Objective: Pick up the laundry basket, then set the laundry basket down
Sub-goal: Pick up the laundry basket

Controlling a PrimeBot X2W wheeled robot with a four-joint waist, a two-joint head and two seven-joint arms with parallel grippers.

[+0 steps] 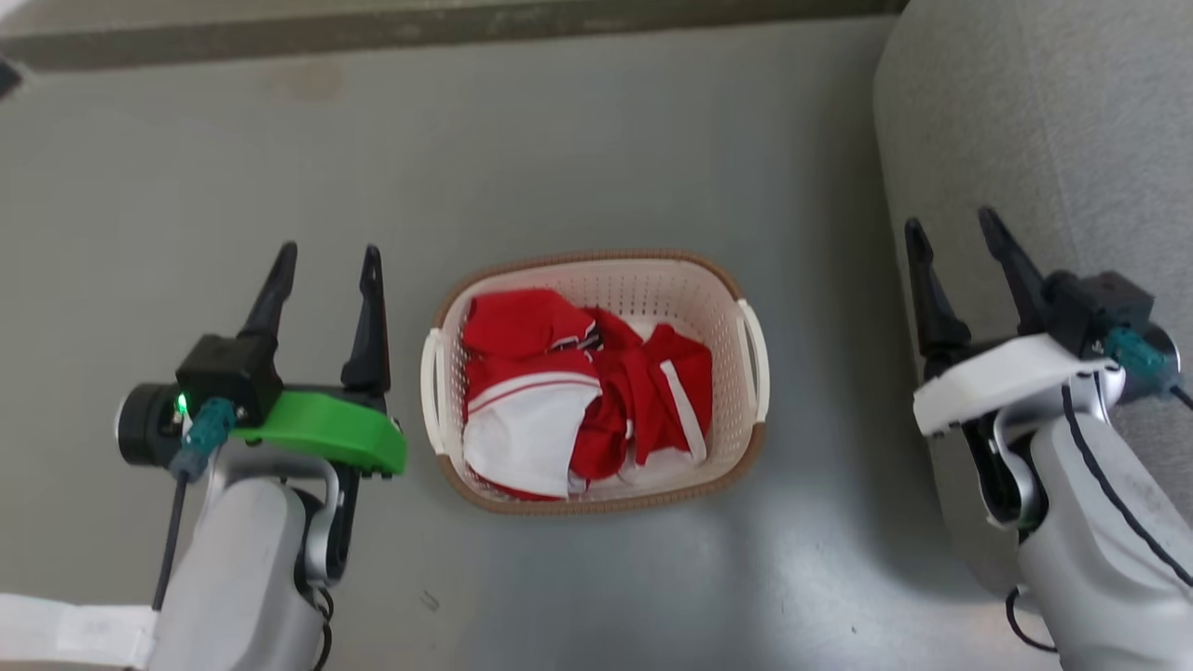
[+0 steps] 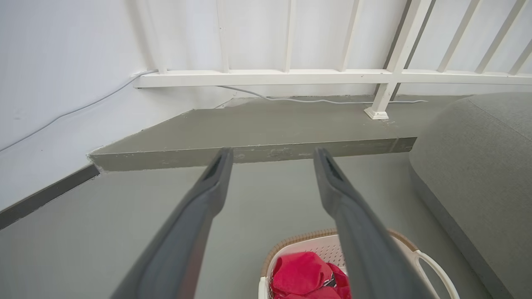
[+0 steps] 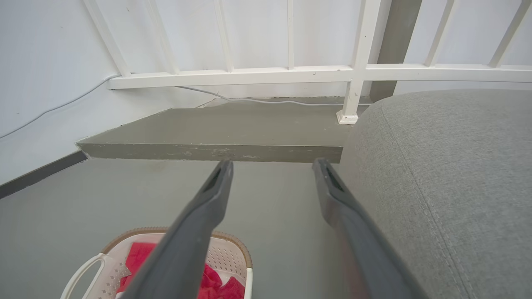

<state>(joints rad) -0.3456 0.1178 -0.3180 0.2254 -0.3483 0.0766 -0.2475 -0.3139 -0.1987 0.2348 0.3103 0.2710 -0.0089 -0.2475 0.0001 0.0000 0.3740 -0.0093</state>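
Note:
The laundry basket (image 1: 652, 280) stands on the grey floor in the middle of the head view, cream-white and perforated with a brown rim and a white loop handle on each side. Red and white clothes (image 1: 578, 391) lie inside it. My left gripper (image 1: 328, 256) is open, to the left of the basket and apart from it. My right gripper (image 1: 955, 228) is open too, further off to the right, over the grey cushion. In the left wrist view the basket (image 2: 320, 243) shows low right between my fingers (image 2: 272, 153). The right wrist view has the basket (image 3: 232, 253) at lower left of my gripper (image 3: 272, 164).
A large grey upholstered cushion (image 1: 1044, 140) rises at the right, close beside the basket. A raised grey step (image 2: 257, 128) runs across ahead, with a white railing (image 2: 291, 77) and a cable behind it. Bare floor (image 1: 186, 168) lies left of and ahead of the basket.

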